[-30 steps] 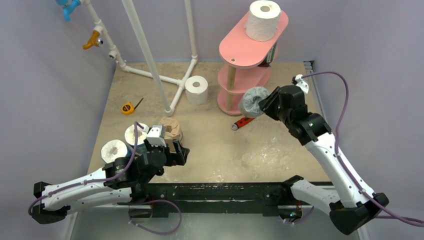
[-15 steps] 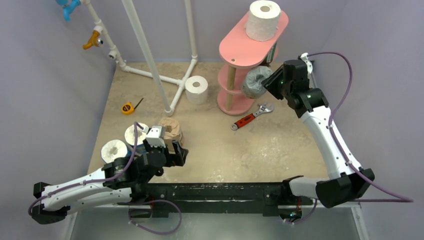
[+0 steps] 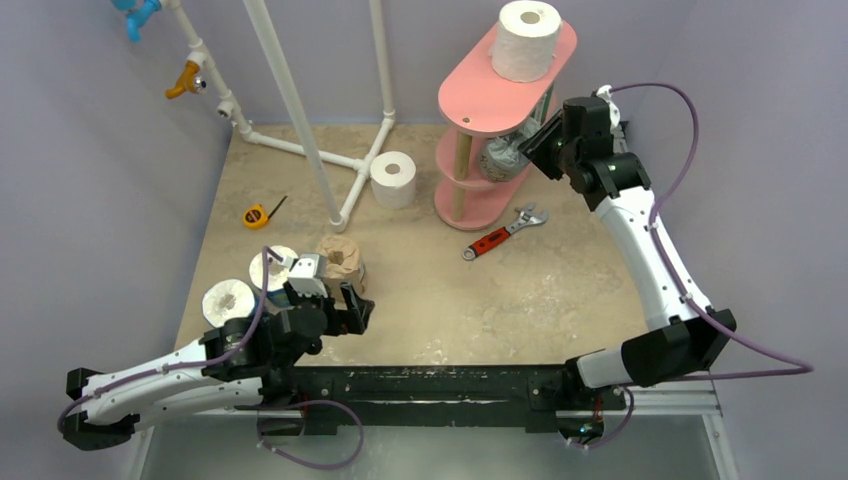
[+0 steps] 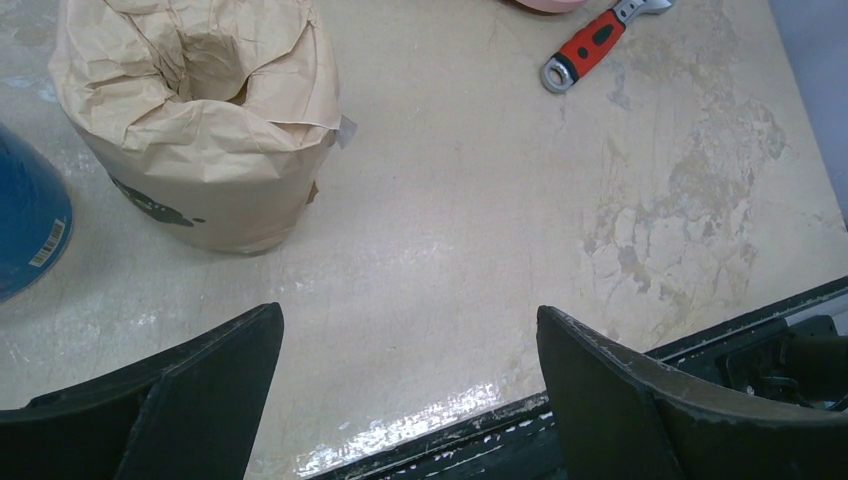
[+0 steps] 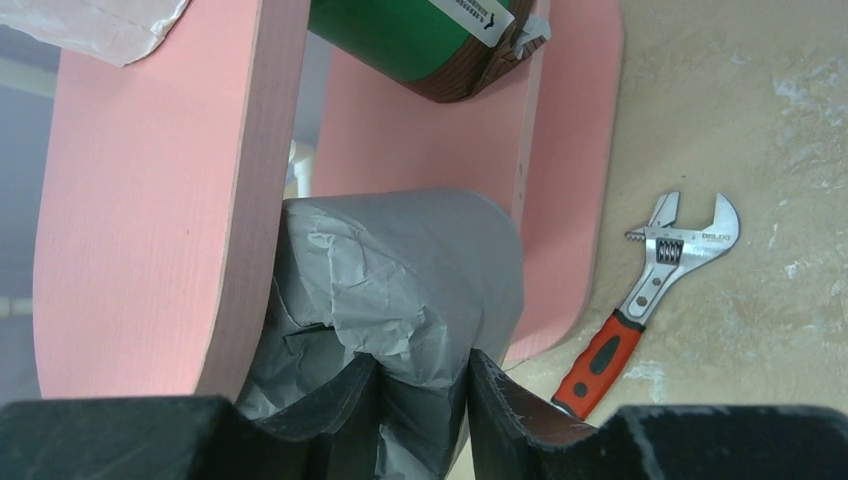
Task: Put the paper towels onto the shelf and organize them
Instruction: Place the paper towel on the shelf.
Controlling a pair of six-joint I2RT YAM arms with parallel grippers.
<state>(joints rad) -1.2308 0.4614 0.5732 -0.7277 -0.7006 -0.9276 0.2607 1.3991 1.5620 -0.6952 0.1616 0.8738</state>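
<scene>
The pink shelf [image 3: 470, 105] stands at the back with a white roll [image 3: 527, 40] on its top board. My right gripper [image 3: 537, 150] is shut on the grey paper towel roll [image 3: 503, 160], which sits partly in between two boards, under the top one. In the right wrist view the fingers [image 5: 335, 400] pinch the crumpled grey roll [image 5: 400, 270] beside a pink board [image 5: 150, 200], and a green-wrapped roll [image 5: 410, 35] lies deeper in. My left gripper [image 3: 358, 305] hangs open over bare table, near the tan roll [image 4: 200, 120] and a blue roll [image 4: 25, 220].
A red-handled wrench [image 3: 503, 233] lies right of the shelf's foot. White rolls stand at the left [image 3: 272, 268], [image 3: 228, 300] and by the white pipe frame [image 3: 393, 178]. A yellow tape measure [image 3: 256, 215] lies on the left. Walls close in on three sides.
My right arm has carried the grey roll from above the wrench back and up into the shelf, between its boards. The left arm has barely shifted and stays open.
</scene>
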